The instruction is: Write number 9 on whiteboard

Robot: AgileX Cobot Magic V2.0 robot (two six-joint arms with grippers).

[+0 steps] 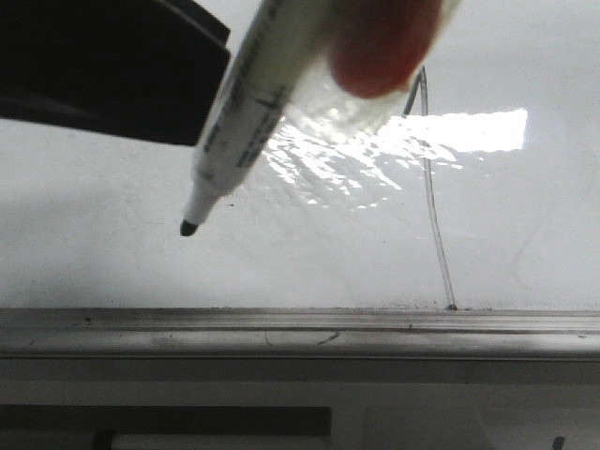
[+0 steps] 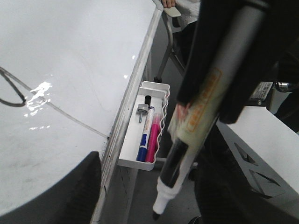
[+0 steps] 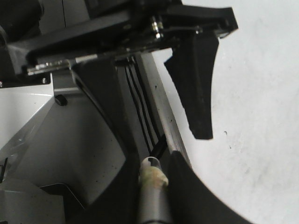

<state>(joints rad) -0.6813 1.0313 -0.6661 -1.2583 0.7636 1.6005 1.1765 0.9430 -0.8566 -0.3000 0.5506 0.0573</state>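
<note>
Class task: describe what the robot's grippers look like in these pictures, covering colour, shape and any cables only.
The left gripper shows as matte black plastic, with long flat-sided fingers and a broad rounded black edge in the lower corner. The right gripper is black too, and its camera shows the left one with a wedge-shaped finger narrowing to a blunt tip, a silver metal rail with screws on its body, and thin black cables running beside it.

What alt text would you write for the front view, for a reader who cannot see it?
A white marker with a dark tip hangs tilted, close to the camera, before a glossy whiteboard. To its right, the number 9, a thin dark line with a long curved tail, reaches down to the grey metal rail.
</note>
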